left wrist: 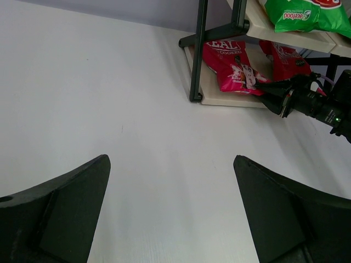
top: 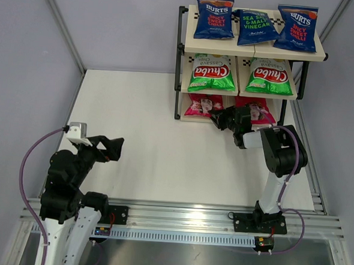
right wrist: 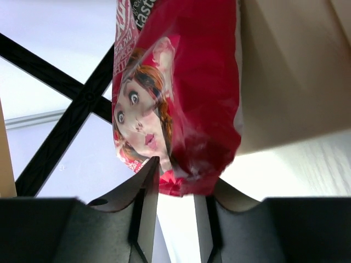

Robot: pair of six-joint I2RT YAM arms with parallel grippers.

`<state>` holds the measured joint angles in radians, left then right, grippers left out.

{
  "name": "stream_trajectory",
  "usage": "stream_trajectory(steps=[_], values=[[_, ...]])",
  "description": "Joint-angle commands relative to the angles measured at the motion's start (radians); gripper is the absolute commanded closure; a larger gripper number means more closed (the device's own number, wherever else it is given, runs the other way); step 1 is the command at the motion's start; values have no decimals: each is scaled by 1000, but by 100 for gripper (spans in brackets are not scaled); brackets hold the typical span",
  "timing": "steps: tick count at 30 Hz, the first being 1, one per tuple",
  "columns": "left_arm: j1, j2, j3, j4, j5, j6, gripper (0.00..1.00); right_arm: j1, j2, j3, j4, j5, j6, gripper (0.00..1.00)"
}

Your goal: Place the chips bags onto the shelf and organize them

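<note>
Chips bags [top: 214,19] all sit on the shelf [top: 181,48]: three blue ones on the top board, two green ones in the middle, two red ones at the bottom. My right claw [top: 217,118] reaches in at the bottom board, and I judge it is at the left-hand red bag [right wrist: 181,98], whose lower seam sits right at my fingertips [right wrist: 148,175]. The jaws stand narrow there, but I cannot tell whether they pinch the seam or only flank it. My left claw [left wrist: 171,159] hangs wide open over the bare counter [top: 152,143], well away from the shelf and holding nothing.

I expect this bag to be light, puffy and soft, with a glossy skin that slides easily and a body that dents if squeezed. The contents would crush, so the middle is a poor place to grip. The flat crimped seam at the bottom edge is the firm part; that is where I would take it, gently, and nudge rather than drag.
</note>
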<state>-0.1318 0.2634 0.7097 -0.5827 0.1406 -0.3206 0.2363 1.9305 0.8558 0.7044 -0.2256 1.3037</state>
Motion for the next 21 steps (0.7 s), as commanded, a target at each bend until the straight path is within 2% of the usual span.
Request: stream_trajectory(steps=[1,6,8,11,16,18,21], values=[[-5,7,2,26,-45,14,1,-6,-80,-38,32,20,6,62],[-3,25,11,6,-110,3,1,-6,-189,-113,24,8,-7,53],[-3,40,19,-11,-177,-11,1,-6,-235,-139,20,5,-12,46],[-3,68,31,-35,-246,-28,1,-6,-310,-184,-17,0,-59,1],[6,91,39,-45,-256,-25,1,-11,-482,-247,-204,37,-182,0],[9,89,39,-42,-248,-14,1,-15,-596,-248,-285,74,-280,1],[14,92,36,-35,-236,3,1,-15,-741,-210,-562,152,-424,0]])
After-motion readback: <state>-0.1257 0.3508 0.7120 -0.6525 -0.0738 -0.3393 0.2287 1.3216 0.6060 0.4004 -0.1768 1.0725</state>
